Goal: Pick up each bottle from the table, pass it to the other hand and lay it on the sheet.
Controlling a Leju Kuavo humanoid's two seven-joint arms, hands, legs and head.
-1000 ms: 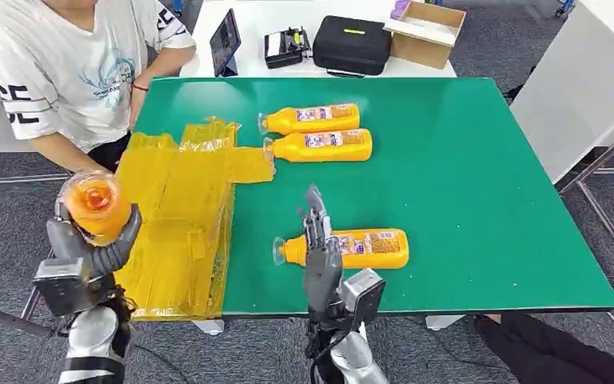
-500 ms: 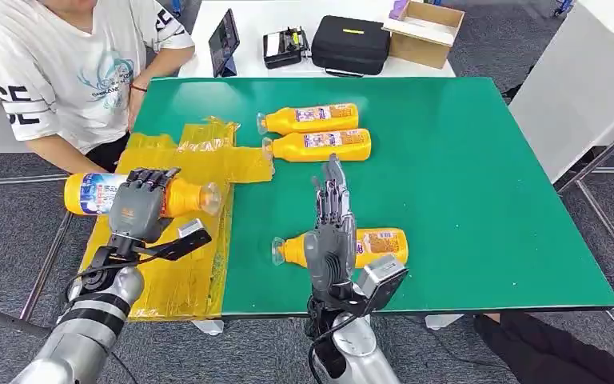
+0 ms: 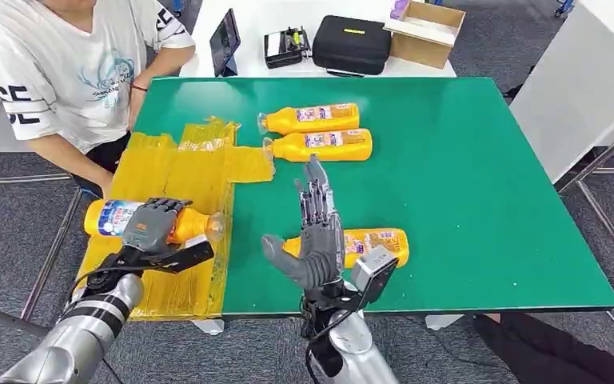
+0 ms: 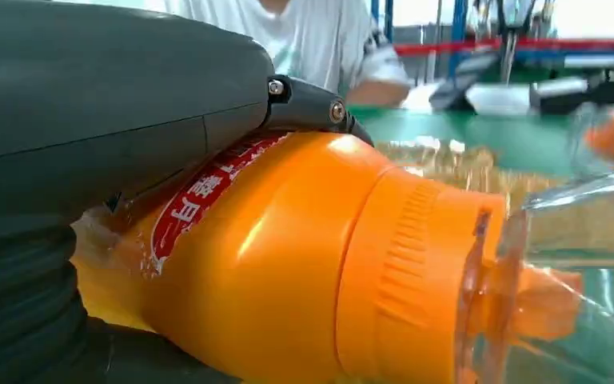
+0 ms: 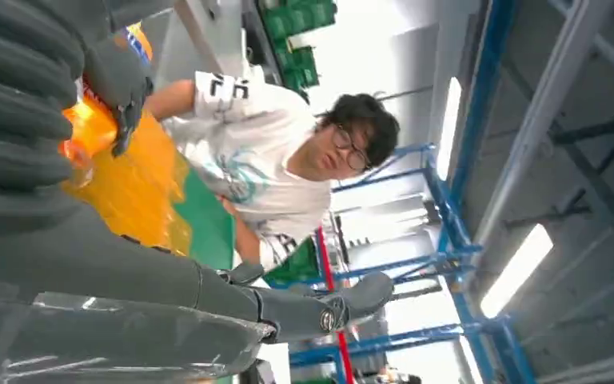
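Green worktop, person seated beyond yellow sheet. Our left hand grips bottle lying sideways over sheet's near half; right hand empty, fingers spread. We judge: lower flat, loosen gently so bottle won't roll off sheet.

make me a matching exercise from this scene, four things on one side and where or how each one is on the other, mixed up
Things:
1. left hand
2. right hand
3. yellow sheet
4. black case

States or places:
A. on the white table beyond the green one
B. raised with fingers apart, holding nothing
C. spread over the green table's left side
D. gripping an orange bottle above the sheet

Pairs: 1-D, 2-B, 3-C, 4-A
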